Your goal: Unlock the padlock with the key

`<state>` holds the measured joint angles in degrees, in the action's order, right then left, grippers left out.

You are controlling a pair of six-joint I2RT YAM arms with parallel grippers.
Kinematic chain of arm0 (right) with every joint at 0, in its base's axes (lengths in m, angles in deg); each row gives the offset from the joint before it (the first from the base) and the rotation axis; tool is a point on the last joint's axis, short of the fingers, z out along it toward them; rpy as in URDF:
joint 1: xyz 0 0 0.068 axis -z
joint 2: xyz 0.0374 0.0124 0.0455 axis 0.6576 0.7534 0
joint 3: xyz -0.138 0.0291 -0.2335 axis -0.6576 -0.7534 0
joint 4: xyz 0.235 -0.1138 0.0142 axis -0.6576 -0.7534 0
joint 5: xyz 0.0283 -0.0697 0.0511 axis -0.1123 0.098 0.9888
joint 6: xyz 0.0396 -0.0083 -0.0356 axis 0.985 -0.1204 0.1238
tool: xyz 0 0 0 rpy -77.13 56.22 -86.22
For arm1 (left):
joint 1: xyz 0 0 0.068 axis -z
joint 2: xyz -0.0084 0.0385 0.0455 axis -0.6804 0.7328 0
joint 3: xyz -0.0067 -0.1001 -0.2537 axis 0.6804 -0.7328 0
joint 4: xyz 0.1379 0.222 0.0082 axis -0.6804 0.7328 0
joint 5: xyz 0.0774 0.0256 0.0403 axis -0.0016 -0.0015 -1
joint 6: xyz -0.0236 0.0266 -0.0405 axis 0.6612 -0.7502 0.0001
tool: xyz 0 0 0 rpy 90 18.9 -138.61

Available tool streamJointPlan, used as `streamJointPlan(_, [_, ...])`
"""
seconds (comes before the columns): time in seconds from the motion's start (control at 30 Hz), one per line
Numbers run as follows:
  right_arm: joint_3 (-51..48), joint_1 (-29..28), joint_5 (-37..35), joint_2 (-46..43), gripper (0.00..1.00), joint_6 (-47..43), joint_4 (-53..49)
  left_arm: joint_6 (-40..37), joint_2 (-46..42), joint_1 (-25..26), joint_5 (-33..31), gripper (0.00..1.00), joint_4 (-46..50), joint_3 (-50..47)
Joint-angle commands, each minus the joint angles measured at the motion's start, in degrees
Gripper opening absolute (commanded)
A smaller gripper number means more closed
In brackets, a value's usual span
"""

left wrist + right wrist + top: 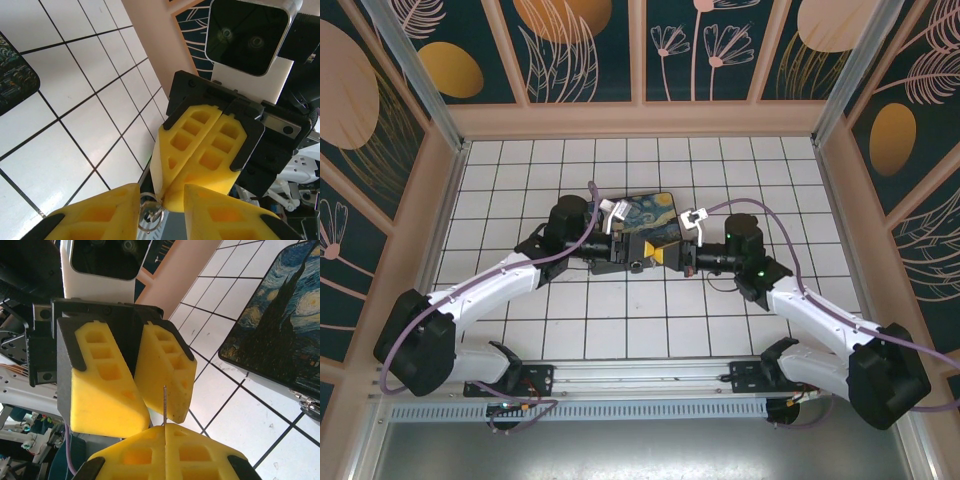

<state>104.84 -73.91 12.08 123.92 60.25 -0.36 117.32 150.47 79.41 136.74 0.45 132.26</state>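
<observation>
Painted box (653,212) is lying just beyond both sets of fingers, on the far side of where they're meeting. Left gripper (159,410) & right gripper (162,191) are facing tip to tip, nearly touching, approx on one line. Right gripper is pinching fully closed on the key (164,402): thin blade, seen edge-on, is sticking straight out of the seam btwn its pads, long axis running along the fingers & pointing into the gap of the left ones. Left fingers (100,216) are standing part open, gap a bit wider than the key ring (150,216), which is dangling inside that gap just off the right tips. No clear pinch, so prob nothing held there. Key is sitting dead ahead of the left fingers, so left arm is nearer for taking the ring end. Padlock: can't tell. A small silvery fitting (307,402) at the box edge, off to the side of the right fingers, is cropped & may be it
</observation>
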Motion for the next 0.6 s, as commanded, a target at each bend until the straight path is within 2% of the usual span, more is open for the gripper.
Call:
streamJointPlan(0.0, [-0.9,1.0,1.6,0.0,0.0,0.6,2.9,-0.7,-1.1,0.1,1.1,0.31,-0.5,-0.2])
streamJointPlan(0.1, [-1.2,1.1,1.9,0.0,0.0,0.7,3.0,-0.6,-1.1,-0.1,1.1,0.3,-0.5,-0.1])
streamJointPlan(0.33, [-1.4,1.2,2.2,0.2,0.0,0.6,3.2,-0.8,-0.9,-0.1,1.4,0.2,-0.4,0.3])
streamJointPlan(0.57, [-1.6,1.2,2.8,0.2,0.0,0.7,3.3,-0.9,-0.5,0.0,1.2,0.04,-0.3,0.1])
